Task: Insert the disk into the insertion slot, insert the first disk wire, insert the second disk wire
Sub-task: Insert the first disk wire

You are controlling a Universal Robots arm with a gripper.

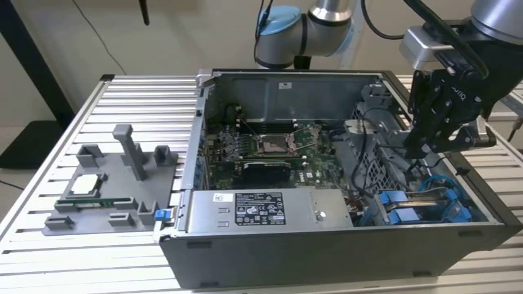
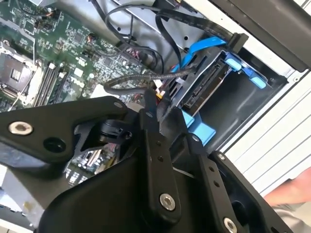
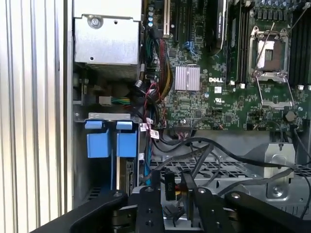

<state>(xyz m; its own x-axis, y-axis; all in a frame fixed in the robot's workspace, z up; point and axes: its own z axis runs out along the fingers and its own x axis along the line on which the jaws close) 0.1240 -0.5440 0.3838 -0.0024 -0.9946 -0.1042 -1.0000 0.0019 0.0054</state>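
Note:
The disk (image 2: 205, 90) sits in its blue carrier frame (image 2: 199, 130) inside the insertion slot (image 2: 238, 104) of the grey drive cage (image 1: 374, 160), at the exterior view's right end of the open computer case. Its connector edge faces the case's inside. My gripper (image 1: 421, 150) hangs beside the disk, on its far side in the exterior view. It is shut on the black plug of a disk wire (image 3: 169, 185), seen between the fingers (image 3: 149, 201) in the first wrist view. A blue wire (image 2: 204, 48) curves over the disk to a black plug at the cage's edge.
A second blue-fronted carrier (image 2: 247, 72) sits beside the disk. The motherboard (image 1: 270, 147) fills the case floor, with the power supply (image 1: 253, 208) along its near wall. Loose black cables (image 3: 214, 150) cross the cage. A grey parts fixture (image 1: 114, 184) lies at the exterior view's left. A hand (image 2: 291, 191) shows outside the case.

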